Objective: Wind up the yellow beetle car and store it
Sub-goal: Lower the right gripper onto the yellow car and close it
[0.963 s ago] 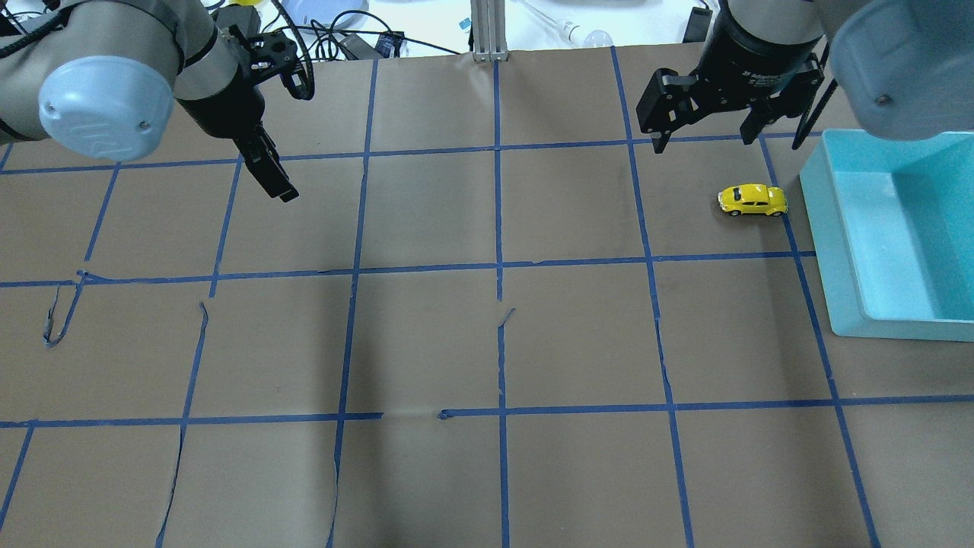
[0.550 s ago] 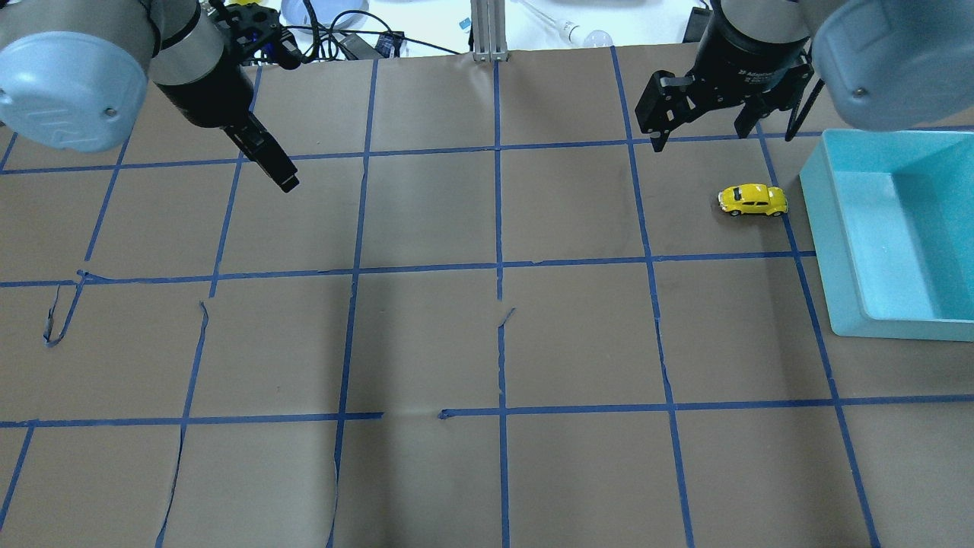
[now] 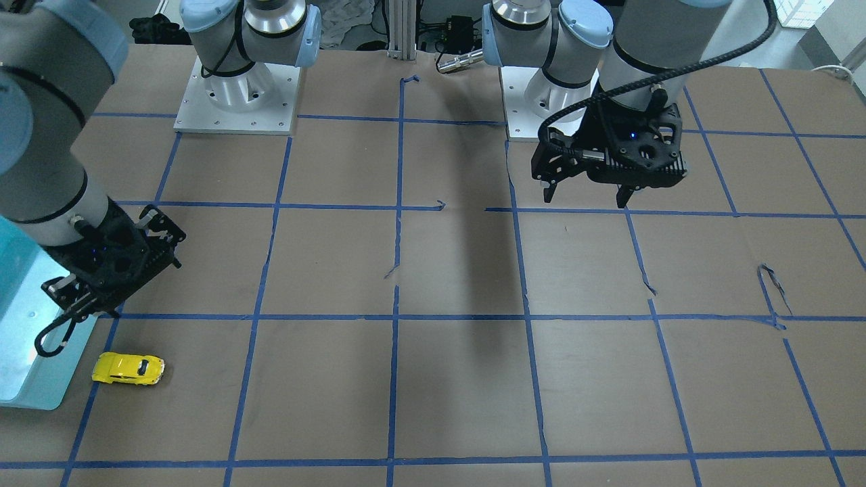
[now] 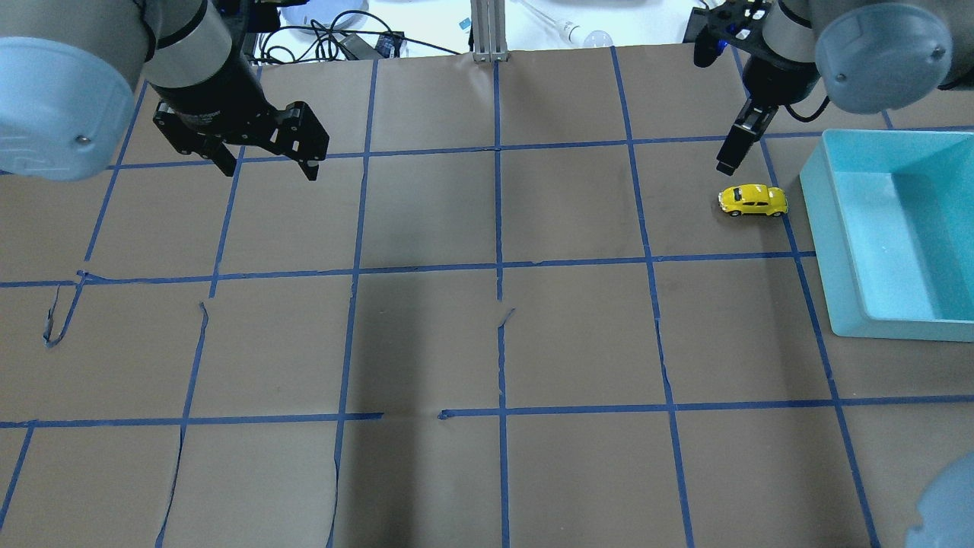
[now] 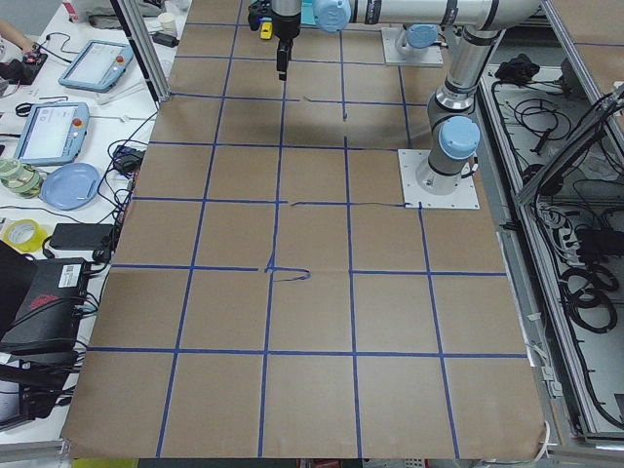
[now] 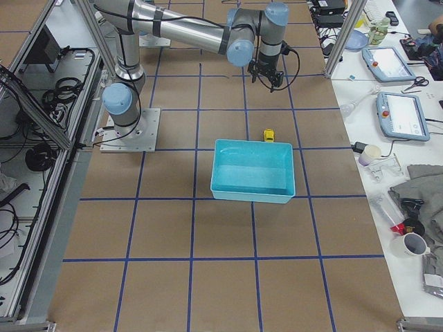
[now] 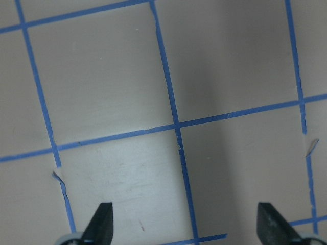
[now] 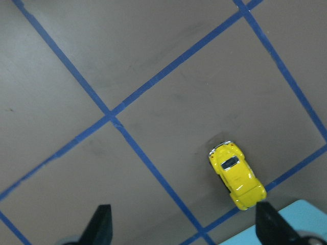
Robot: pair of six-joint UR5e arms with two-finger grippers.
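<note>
No word, number or brand can be read in any view; the two pendant screens (image 5: 95, 66) beside the tabletop (image 5: 312, 292) show coloured panels, but their writing is too small to make out; the black case (image 5: 44, 302) at the tabletop's near corner carries a red mark, not legible; the housings of the left claw (image 4: 270, 171) and the right claw (image 4: 724, 164) show no letters that can be read.
</note>
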